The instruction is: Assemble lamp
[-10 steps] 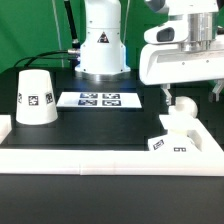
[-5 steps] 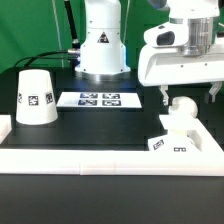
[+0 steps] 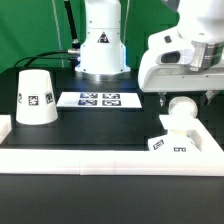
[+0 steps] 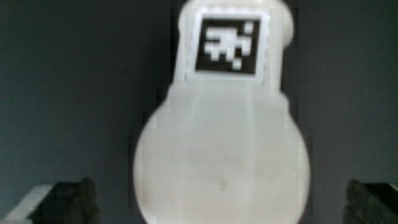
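Spread gripper (image 3: 190,100) straddles the bulb (image 3: 182,108) on the base block (image 3: 172,142).
Jaws are wide and pinch nothing. The shade (image 3: 36,97) stands well apart from the base block, toward the exterior view's left. Risk: one finger meets the round bulb first on closing, so it slips or topples. Versus a second ago, the hand has tilted and its fingers have shifted slightly toward the exterior view's left; the parts are unmoved.

Exterior view's left: upright shade (image 3: 35,97) stands clear of the gripper.
Right: bulb (image 3: 182,107) and base block (image 3: 176,142) fill the space under the spread gripper (image 3: 188,100).
Centre: bare black table (image 3: 105,128), open between shade and bulb.
Back: robot base (image 3: 103,45); marker board (image 3: 100,99) lies flat.
Front: white rail (image 3: 110,158).
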`<state>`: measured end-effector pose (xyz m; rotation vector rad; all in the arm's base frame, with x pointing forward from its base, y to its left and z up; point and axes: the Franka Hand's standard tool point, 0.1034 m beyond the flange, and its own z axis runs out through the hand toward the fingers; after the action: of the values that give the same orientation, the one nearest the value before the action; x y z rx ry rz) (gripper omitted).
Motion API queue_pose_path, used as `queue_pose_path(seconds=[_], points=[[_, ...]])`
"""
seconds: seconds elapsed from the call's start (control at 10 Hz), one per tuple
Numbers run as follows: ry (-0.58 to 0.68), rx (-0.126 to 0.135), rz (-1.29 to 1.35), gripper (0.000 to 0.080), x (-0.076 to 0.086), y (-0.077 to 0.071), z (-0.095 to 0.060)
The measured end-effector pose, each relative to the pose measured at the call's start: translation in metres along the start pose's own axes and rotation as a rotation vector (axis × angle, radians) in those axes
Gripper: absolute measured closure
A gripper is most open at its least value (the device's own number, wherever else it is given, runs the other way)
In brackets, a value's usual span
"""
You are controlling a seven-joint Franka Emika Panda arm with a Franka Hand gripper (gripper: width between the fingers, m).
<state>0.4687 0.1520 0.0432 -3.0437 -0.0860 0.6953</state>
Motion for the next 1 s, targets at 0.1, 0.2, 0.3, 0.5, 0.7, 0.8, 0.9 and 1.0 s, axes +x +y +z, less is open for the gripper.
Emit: queue_pose_path(seconds=[0.1, 0.2, 0.3, 0.5, 0.7, 0.8, 0.9, 1.0], points=[[-0.038, -0.001, -0.001, 0.0101, 0.004, -0.001, -0.003], [-0.106, -0.007, 0.0, 0.0101, 0.002, -0.001, -0.003], [-0.16, -0.01, 0.001, 0.0101, 0.002, 0.0, -0.002], [-0.272, -0.014, 0.006, 0.0101, 0.003, 0.003, 0.003], [-0.409, -0.024, 0.007, 0.0101, -0.003, 0.005, 0.01], [-0.403, -0.022, 0.007, 0.0101, 0.001, 0.005, 0.012], [-0.402, -0.023, 0.006, 0.0101, 0.0, 0.004, 0.013], [-0.405, -0.023, 0.008, 0.0101, 0.0, 0.005, 0.015]])
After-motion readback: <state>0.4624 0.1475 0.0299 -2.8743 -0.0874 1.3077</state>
